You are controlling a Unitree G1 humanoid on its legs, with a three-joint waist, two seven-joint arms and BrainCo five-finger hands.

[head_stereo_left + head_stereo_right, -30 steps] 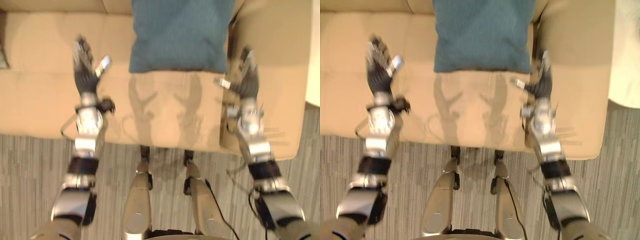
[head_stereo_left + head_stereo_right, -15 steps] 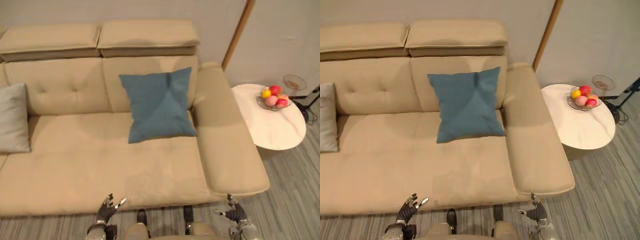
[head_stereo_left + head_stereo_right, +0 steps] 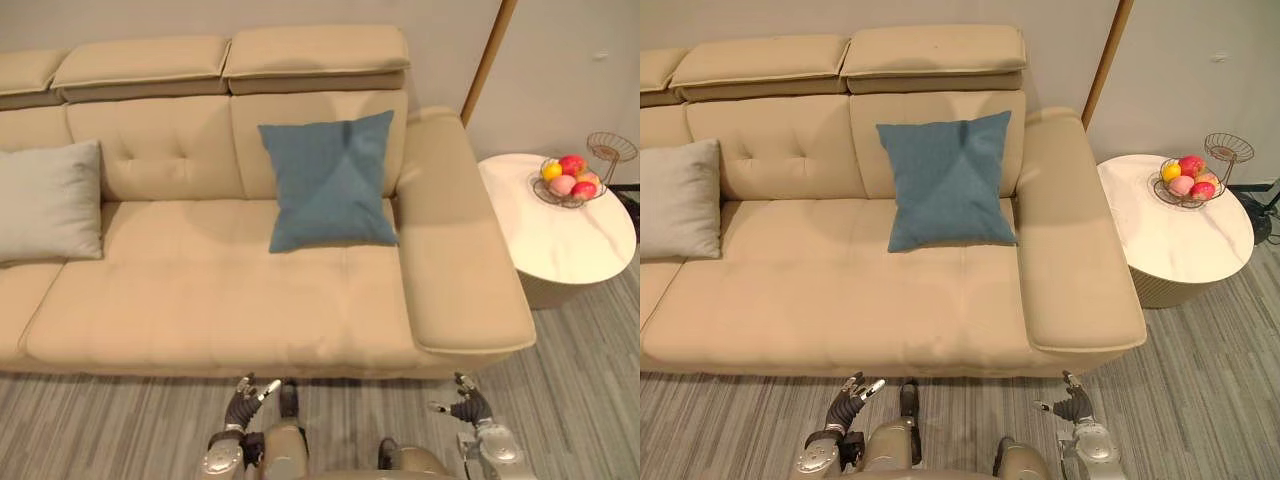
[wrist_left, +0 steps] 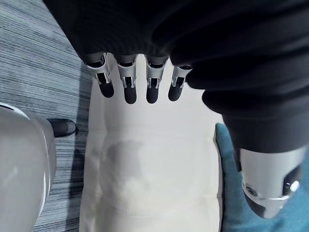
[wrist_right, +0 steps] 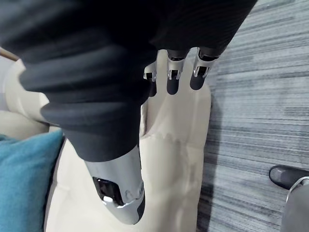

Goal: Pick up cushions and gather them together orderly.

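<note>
A wide sofa [image 3: 230,300] in smooth beige upholstery, with a button-tufted backrest and padded headrests, stands on a grey floor [image 3: 90,425] streaked with fine lines. A square teal cushion [image 3: 330,180] of finely woven cloth leans upright against the backrest, just beside the broad armrest on the robot's right. A softer pale grey cushion [image 3: 48,200] leans against the backrest at the far left of the seat, well apart from the teal one. Past the armrest stands a round side table [image 3: 575,240] with a pale, glossy top; on it sits a wire bowl of fruit [image 3: 566,183].

Both hands hang low over the floor in front of the sofa, empty: the left hand [image 3: 243,405] and the right hand [image 3: 468,407] have straight, spread fingers with the thumb held apart.

Against half a second ago the whole picture has shifted, so the camera has moved: the grey cushion now shows more fully, while both cushions lie where they lay and both hands stay open
</note>
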